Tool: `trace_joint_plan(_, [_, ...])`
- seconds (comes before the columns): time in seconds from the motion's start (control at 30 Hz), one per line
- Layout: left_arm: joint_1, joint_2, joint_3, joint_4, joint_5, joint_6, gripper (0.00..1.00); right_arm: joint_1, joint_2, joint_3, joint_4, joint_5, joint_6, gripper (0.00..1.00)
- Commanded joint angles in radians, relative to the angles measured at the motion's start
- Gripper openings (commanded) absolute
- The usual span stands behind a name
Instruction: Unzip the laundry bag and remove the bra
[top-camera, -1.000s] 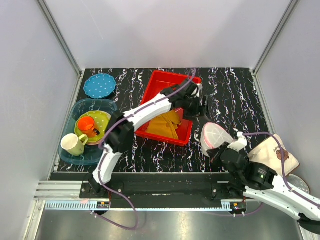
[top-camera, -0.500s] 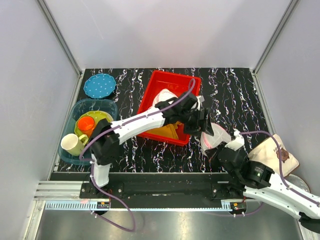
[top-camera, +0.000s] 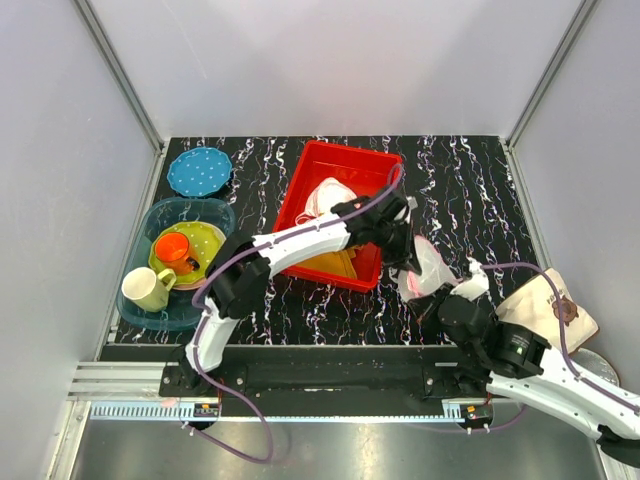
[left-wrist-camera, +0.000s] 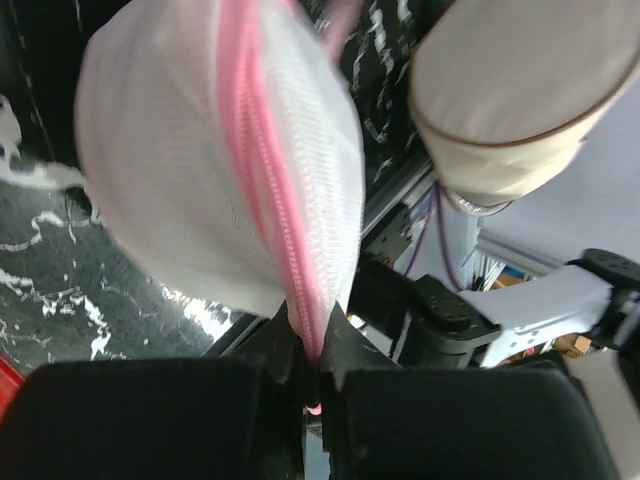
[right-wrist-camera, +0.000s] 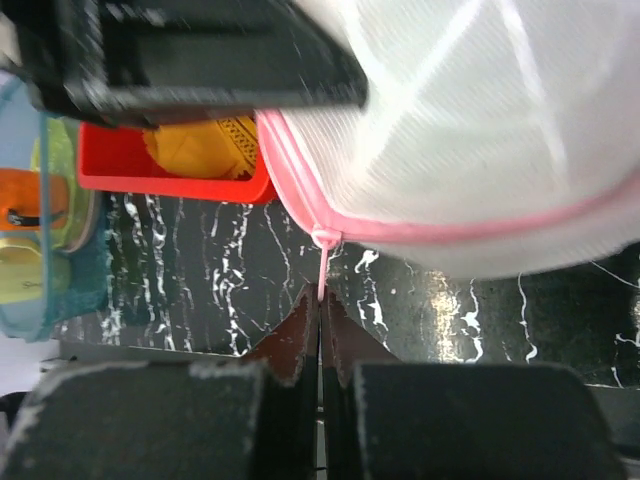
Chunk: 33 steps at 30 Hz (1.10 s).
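The laundry bag (top-camera: 432, 266), white mesh with pink zipper edging, hangs just above the table to the right of the red bin, held between both grippers. My left gripper (left-wrist-camera: 312, 335) is shut on the bag's pink zipper edge (left-wrist-camera: 268, 190). In the top view it reaches over the bin's right side to the bag. My right gripper (right-wrist-camera: 320, 300) is shut on the thin pink zipper pull (right-wrist-camera: 322, 265) that hangs from the bag's (right-wrist-camera: 470, 120) edge. The bra is hidden from view.
The red bin (top-camera: 340, 150) holds a mustard-yellow cloth (top-camera: 335, 263) and a small white pink-edged piece (top-camera: 326, 195). A teal tub (top-camera: 165, 320) of plates and cups stands at the left, with a blue dotted plate (top-camera: 199, 171) behind it. A beige pouch (top-camera: 545, 305) lies at the right.
My left gripper moved a little toward the front from beside the bag and shut on its zipper edge. The bag is now squeezed narrower. My right gripper kept its hold.
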Motion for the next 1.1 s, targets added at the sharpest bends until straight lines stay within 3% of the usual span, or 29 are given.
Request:
trace_joint_plan(0.0, [0.086,0.025,0.152,0.029,-0.060,0.042,0.00,0.007,-0.071,-0.012,-0.014,-0.054,0.057,0.00])
trace_joint_plan(0.27, [0.163,0.226,0.471,-0.077,-0.004,0.140,0.00,0.007,-0.050,0.010,-0.064,-0.066,0.073,0.00])
trace_joint_plan(0.53, [0.201,0.203,0.455,-0.082,0.054,0.228,0.00,0.007,-0.061,0.019,-0.126,-0.005,0.099,0.00])
trace_joint_plan(0.57, [0.200,0.191,0.443,-0.079,0.068,0.237,0.00,0.007,-0.058,0.043,-0.138,0.014,0.096,0.04])
trace_joint_plan(0.6, [0.196,0.180,0.429,-0.073,0.072,0.251,0.00,0.007,-0.050,0.059,-0.143,0.055,0.086,0.27])
trace_joint_plan(0.67, [0.195,0.149,0.383,-0.059,0.082,0.261,0.00,0.007,-0.013,0.111,-0.155,0.101,0.044,0.42])
trace_joint_plan(0.8, [0.198,0.131,0.347,-0.046,0.123,0.315,0.00,-0.019,0.156,0.218,-0.140,0.196,-0.094,0.39])
trace_joint_plan(0.9, [0.201,0.132,0.335,-0.036,0.216,0.343,0.00,-0.140,0.250,0.315,-0.132,0.049,-0.292,0.36])
trace_joint_plan(0.93, [0.201,0.132,0.335,-0.034,0.233,0.347,0.00,-0.236,0.257,0.318,-0.091,-0.012,-0.334,0.34])
trace_joint_plan(1.07, [0.201,0.086,0.295,-0.028,0.258,0.357,0.00,-0.379,0.333,0.324,-0.002,-0.245,-0.452,0.34])
